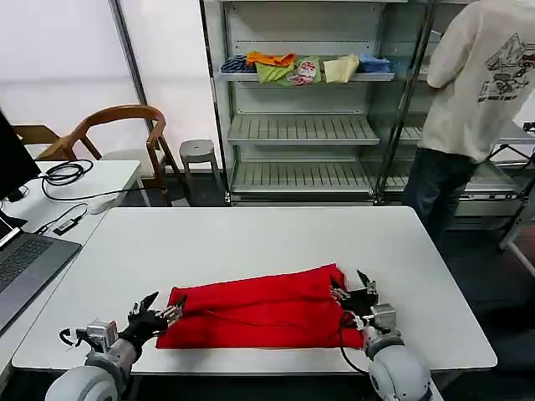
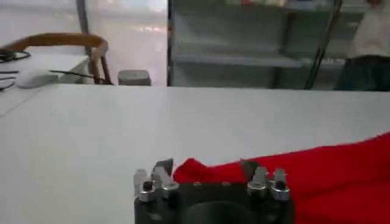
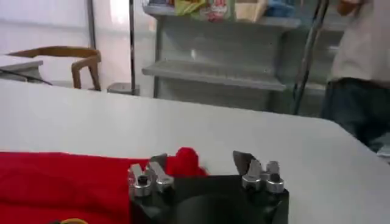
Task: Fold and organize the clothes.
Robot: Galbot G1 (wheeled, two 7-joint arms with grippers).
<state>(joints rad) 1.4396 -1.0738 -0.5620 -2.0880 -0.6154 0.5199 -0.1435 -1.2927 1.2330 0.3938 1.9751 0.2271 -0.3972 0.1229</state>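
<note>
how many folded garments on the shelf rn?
5, in a row on the upper shelf behind the table, left to right: dark blue, orange, green, cream, light blue. More may be hidden underneath.

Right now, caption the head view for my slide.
Both open grippers, left gripper and right gripper, flank the folded bright red cotton T-shirt on the white table.
</note>
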